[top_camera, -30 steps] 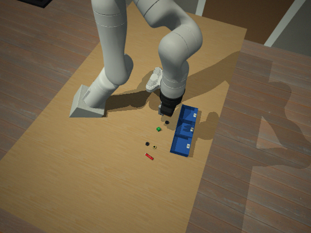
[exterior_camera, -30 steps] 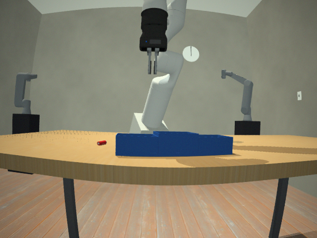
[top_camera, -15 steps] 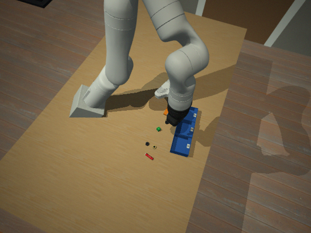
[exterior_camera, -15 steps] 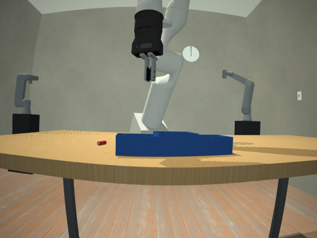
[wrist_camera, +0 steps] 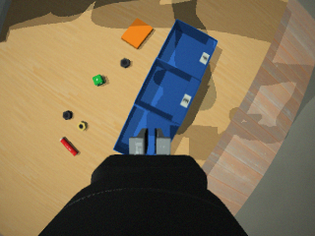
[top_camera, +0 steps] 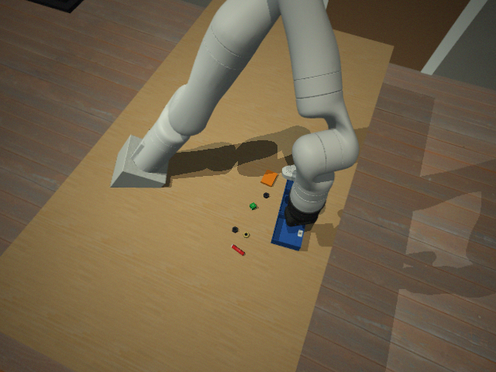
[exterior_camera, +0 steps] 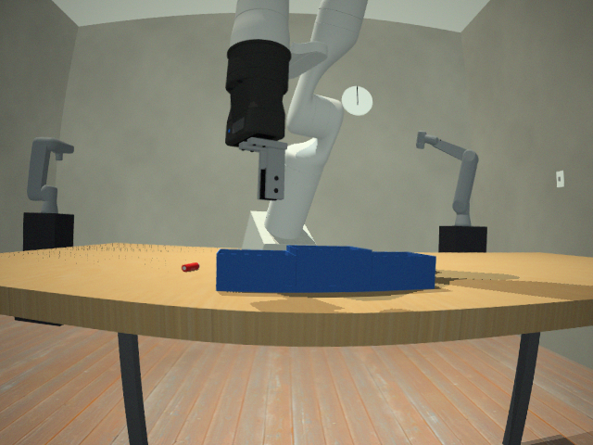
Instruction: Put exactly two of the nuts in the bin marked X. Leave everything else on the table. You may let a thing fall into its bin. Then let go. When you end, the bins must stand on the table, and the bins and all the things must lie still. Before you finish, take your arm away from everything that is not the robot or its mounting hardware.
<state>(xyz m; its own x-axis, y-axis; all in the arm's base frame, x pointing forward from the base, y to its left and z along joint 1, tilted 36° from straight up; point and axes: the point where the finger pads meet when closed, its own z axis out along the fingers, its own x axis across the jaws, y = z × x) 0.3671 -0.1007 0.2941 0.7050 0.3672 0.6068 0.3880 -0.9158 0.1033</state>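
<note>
Well, claw [top_camera: 299, 218] [exterior_camera: 271, 198] [wrist_camera: 151, 137] above blue bins [top_camera: 286, 235] [exterior_camera: 330, 273] [wrist_camera: 179, 49], fingers slightly apart, gap between them bare. Yellow nut [top_camera: 246, 235] [wrist_camera: 82, 126] on table [top_camera: 180, 260] [exterior_camera: 144, 287] [wrist_camera: 34, 79], outside bins, just beside one black nut [top_camera: 235, 229] [wrist_camera: 67, 115]. Other black nut [top_camera: 266, 195] [wrist_camera: 125, 63] between green block [top_camera: 253, 206] [wrist_camera: 98, 80] and orange slab [top_camera: 269, 178] [wrist_camera: 137, 33]. Red rod [top_camera: 238, 249] [exterior_camera: 190, 267] [wrist_camera: 69, 147] near yellow nut. Bin marks too small to read.

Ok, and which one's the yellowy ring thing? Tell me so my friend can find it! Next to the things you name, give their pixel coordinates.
Find the long blue bin row [top_camera: 276, 242] [wrist_camera: 124, 129] on the wooden table. Beside it lies a red cylinder [top_camera: 238, 249] [wrist_camera: 69, 147]. Right near that sits the yellow nut [top_camera: 243, 235] [wrist_camera: 79, 126]; its closest neighbour, another nut [top_camera: 235, 229] [wrist_camera: 67, 114], is black.
</note>
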